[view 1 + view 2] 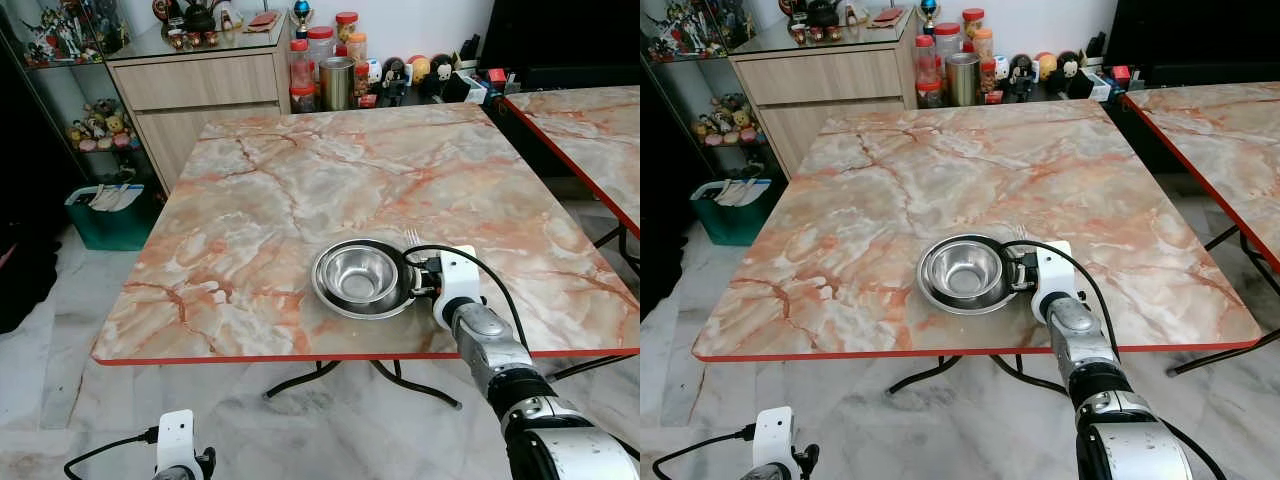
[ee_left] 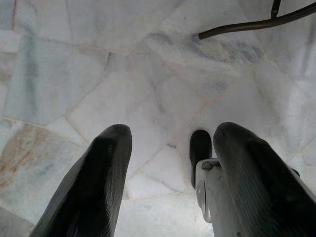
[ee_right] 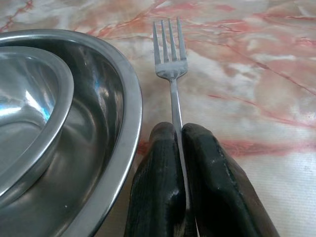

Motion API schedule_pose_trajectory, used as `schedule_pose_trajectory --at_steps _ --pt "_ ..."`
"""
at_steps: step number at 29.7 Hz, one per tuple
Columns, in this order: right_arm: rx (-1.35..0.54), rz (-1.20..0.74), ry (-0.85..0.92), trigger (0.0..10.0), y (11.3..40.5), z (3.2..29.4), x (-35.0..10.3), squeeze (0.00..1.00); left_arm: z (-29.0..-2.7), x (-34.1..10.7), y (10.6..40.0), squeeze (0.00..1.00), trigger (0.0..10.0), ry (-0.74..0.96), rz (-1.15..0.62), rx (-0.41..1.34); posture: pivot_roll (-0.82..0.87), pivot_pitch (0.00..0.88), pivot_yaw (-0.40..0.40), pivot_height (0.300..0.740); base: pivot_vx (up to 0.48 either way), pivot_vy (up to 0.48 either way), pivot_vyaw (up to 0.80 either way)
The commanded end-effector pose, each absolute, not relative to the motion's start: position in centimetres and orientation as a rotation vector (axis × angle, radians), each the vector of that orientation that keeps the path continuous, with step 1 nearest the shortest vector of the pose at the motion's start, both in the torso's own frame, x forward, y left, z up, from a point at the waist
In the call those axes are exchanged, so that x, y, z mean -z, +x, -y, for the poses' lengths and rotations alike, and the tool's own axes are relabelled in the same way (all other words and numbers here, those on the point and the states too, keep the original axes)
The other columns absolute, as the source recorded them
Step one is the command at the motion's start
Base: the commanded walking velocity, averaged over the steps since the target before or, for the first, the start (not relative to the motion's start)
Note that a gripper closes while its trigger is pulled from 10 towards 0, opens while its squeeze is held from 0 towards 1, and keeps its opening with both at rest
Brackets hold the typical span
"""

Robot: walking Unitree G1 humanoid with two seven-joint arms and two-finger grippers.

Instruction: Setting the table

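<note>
A small steel bowl [image 1: 358,272] sits inside a wider steel plate [image 1: 330,295] near the front edge of the marble table [image 1: 300,180]. Just right of the plate lies a steel fork [image 3: 171,64], tines [image 1: 411,238] pointing away from me. My right gripper [image 3: 178,129] is shut on the fork's handle, low over the tabletop beside the plate's rim [image 3: 129,128]. Below the table edge my left gripper [image 2: 168,148] hangs open over the floor, nothing between its fingers.
A second marble table [image 1: 590,130] stands to the right with a gap between. At the far side are a wooden cabinet [image 1: 195,85], jars and a steel canister [image 1: 336,82]. A green bin [image 1: 105,215] sits on the floor at left. Table legs [image 2: 247,24] cross the tiled floor.
</note>
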State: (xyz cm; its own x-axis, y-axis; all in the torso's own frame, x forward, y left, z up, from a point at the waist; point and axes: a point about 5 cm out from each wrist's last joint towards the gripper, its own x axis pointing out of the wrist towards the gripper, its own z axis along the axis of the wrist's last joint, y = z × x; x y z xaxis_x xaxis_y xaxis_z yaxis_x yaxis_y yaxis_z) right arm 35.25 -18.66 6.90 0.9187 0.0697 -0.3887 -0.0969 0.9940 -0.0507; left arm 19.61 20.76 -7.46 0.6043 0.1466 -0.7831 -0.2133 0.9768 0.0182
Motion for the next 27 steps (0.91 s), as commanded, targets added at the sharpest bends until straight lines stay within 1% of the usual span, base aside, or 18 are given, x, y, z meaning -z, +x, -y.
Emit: schedule_pose_trajectory --at_steps 1,27 --pt "-0.092 -0.374 -0.075 10.0 35.7 18.4 -7.6 0.0 -20.9 7.5 19.6 0.0 10.0 -0.072 -0.915 -0.214 -0.02 0.0 0.073 0.74 0.0 0.0 0.0" --pt "-0.062 -0.449 -0.087 10.0 35.1 18.7 -6.4 0.0 -21.0 7.5 19.6 0.0 10.0 -0.069 -0.915 -0.214 -0.02 0.0 0.073 0.74 0.0 0.0 0.0"
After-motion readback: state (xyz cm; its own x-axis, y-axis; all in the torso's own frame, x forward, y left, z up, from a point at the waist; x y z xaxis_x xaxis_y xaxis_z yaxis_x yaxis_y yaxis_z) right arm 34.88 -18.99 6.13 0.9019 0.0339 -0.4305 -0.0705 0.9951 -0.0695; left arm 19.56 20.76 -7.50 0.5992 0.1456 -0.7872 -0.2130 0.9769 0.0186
